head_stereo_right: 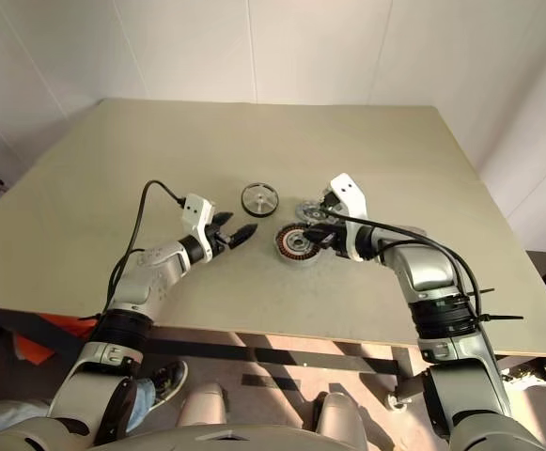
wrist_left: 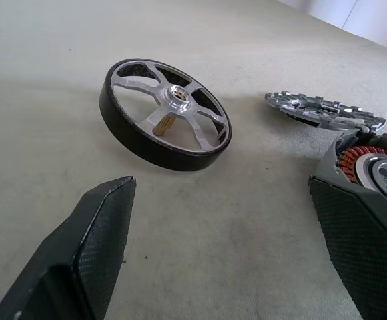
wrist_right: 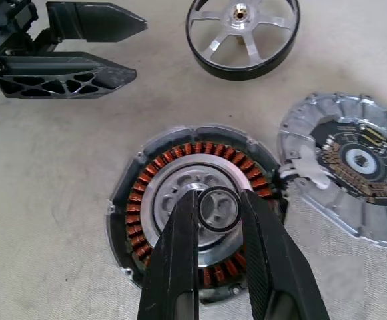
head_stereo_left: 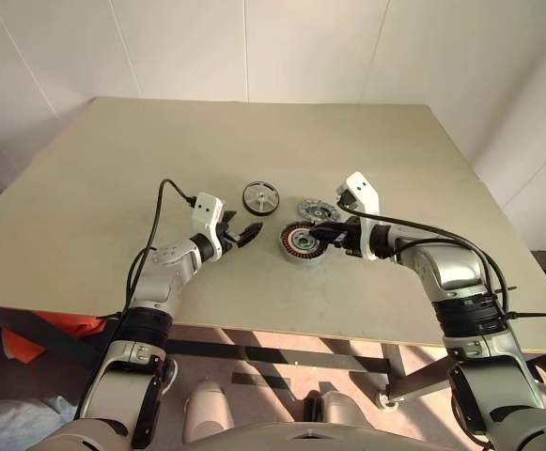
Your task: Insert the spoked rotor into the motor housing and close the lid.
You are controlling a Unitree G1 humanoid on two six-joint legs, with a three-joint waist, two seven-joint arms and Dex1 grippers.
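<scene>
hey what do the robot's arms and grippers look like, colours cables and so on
Both arms have silver-grey metallic shells with black ribbed bands at the joints. Each wrist carries a white boxy camera block, with a black cable looping from it back along the arm. The left gripper and right gripper each have two black, tapered fingers with finely textured inner pads and lattice-like cut-outs along the sides.

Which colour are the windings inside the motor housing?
Reddish-copper, forming a ring inside the motor housing; the right wrist view shows them best.
</scene>
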